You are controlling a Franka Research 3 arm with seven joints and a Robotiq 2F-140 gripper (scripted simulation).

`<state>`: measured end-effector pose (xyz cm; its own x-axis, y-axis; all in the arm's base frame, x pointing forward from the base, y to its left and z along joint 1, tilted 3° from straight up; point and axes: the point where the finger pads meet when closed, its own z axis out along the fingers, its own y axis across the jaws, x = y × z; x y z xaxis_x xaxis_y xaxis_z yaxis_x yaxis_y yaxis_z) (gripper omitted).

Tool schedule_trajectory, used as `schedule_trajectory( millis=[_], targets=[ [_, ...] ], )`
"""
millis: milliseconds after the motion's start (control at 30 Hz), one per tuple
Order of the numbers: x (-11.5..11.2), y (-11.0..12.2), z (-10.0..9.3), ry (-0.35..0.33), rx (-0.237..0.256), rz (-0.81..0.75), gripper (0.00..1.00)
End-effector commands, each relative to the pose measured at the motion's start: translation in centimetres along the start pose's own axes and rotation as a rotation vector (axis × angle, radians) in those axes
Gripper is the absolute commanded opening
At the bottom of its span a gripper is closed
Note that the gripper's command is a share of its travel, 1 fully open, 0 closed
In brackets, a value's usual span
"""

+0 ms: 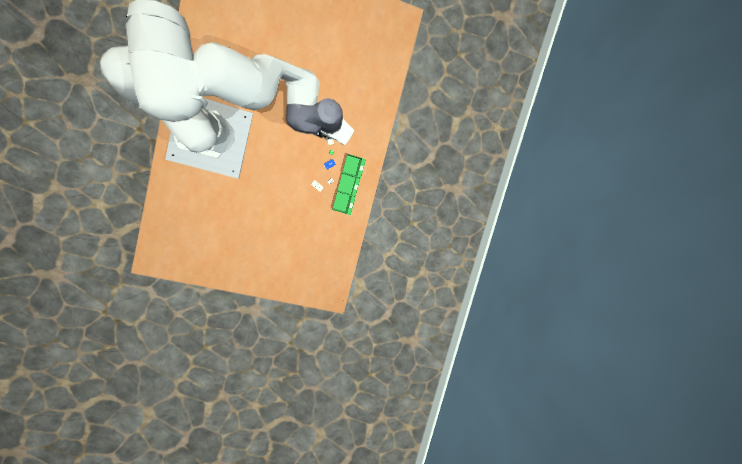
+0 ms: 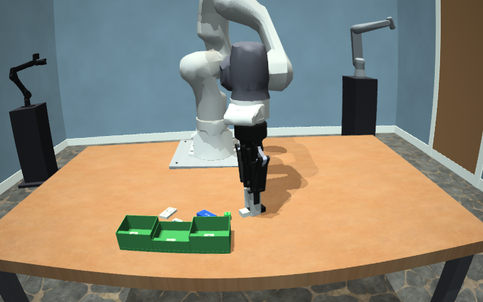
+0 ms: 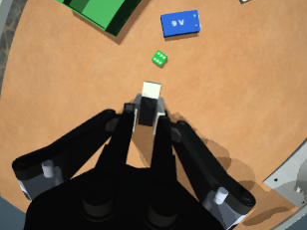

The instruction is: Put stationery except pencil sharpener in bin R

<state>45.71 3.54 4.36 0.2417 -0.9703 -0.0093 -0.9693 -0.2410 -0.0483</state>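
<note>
A small white eraser-like block [image 3: 152, 90] lies on the table between my fingertips, its far end sticking out past them; it also shows in the exterior view [image 2: 245, 212]. My gripper [image 3: 149, 104] [image 2: 252, 207] stands upright, down at the table, with its fingers closed narrow against the block's sides. I cannot read the bin labels.
Between the gripper and the bins lie a green die [image 3: 158, 58] and a blue 9V battery [image 3: 180, 24]. The arm's base plate [image 2: 202, 157] is behind.
</note>
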Motion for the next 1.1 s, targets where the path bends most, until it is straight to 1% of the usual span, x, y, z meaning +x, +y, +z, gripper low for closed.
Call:
schedule_trajectory(
  millis=[0,667,1067],
  targets=[
    [0.1,0.0,0.0,0.000,0.002,-0.007,0.11],
    [0.1,0.0,0.0,0.000,0.002,-0.007,0.11],
    [0.1,0.0,-4.0,0.000,0.002,-0.007,0.11]
  ],
)
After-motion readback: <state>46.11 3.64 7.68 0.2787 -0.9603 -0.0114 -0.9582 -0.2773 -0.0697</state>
